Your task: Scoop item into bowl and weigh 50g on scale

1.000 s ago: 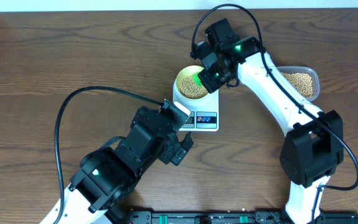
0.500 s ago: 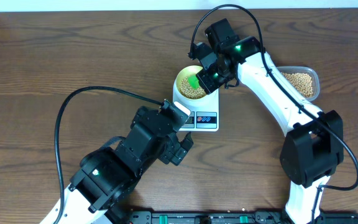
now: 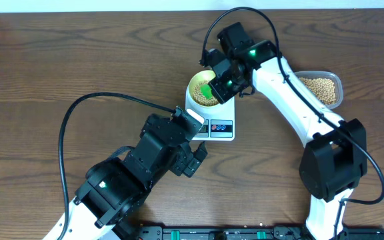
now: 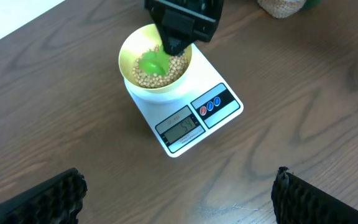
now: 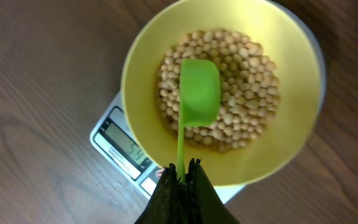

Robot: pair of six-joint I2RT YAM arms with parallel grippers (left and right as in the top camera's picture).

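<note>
Right fingers [image 5: 173,186]: black, clenched on the thin handle of a green plastic scoop [image 5: 199,90], whose rounded cup lies bottom-up on the beans [image 5: 247,81]. Since a second ago these fingers have shifted slightly down and left in the overhead view, and more of the green cup now shows over the beans; nothing else has moved. Beans: small, round, tan-yellow, smooth, heaped in the bottom of the bowl [image 5: 135,68]. Bowl: round, pale yellow, matte, narrower than the scale [image 4: 148,115] it stands on. Scale: white, flat, rounded rectangle, with a grey display [image 4: 181,129] and three small round buttons, one red and two blue, at its near edge; the digits are not sharp enough to read with certainty. Obstruction: the right arm's black wrist covers the bowl's far rim in the left wrist view and its right rim from overhead. Left fingers [image 4: 55,199]: black, ribbed, released and spread wide, empty, near the scale's display edge without touching it. Clear rounded plastic tub [image 3: 335,83]: holds more of the same beans, right of the scale. Counter [image 3: 79,53]: dark brown wood grain, crossed by a looping black cable [image 3: 79,110].
</note>
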